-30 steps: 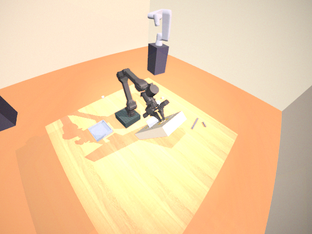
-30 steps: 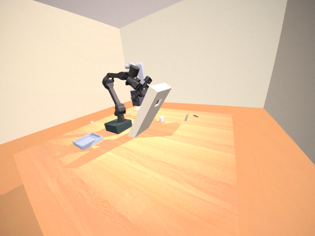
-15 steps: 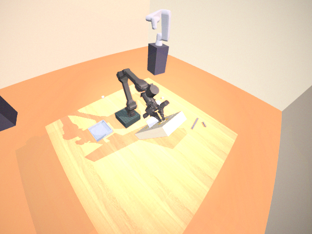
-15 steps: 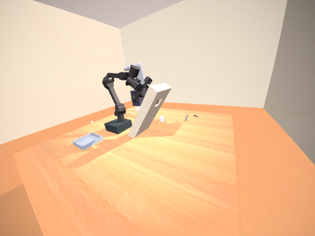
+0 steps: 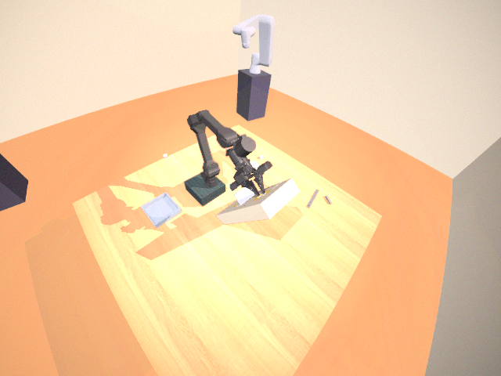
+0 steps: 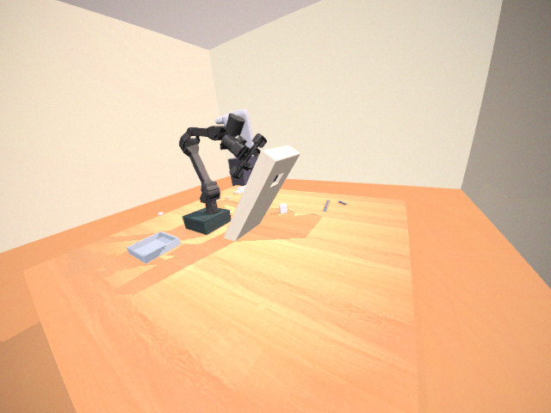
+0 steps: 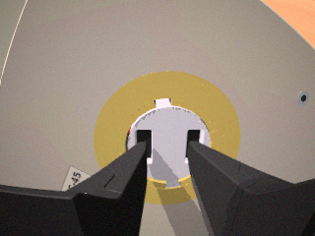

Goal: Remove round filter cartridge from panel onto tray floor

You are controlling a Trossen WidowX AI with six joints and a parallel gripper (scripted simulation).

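Observation:
The round grey cartridge [image 7: 169,123] sits in the tilted service panel [image 5: 279,202] [image 6: 256,200] [image 7: 59,98], inside a yellow ring [image 7: 227,133]. Its left slot [image 7: 144,136] and right slot [image 7: 194,136] are dark. My gripper [image 5: 261,195] [image 7: 167,149] is partly open, with nothing held between its fingers. In the wrist view each fingertip overlaps the lower part of one slot; whether the tips are inside the slots I cannot tell. The panel hides the fingertips in the exterior view. The pale blue tray [image 5: 160,209] [image 6: 153,246] is empty, on the other side of the robot's base.
A white piece [image 5: 243,197] stands by the panel's face, near the gripper. A label [image 7: 75,178] and a screw [image 7: 303,97] are on the face. A white cup [image 6: 283,207] and two thin items, one long [image 5: 312,198] and one short [image 5: 328,200], lie beyond the panel.

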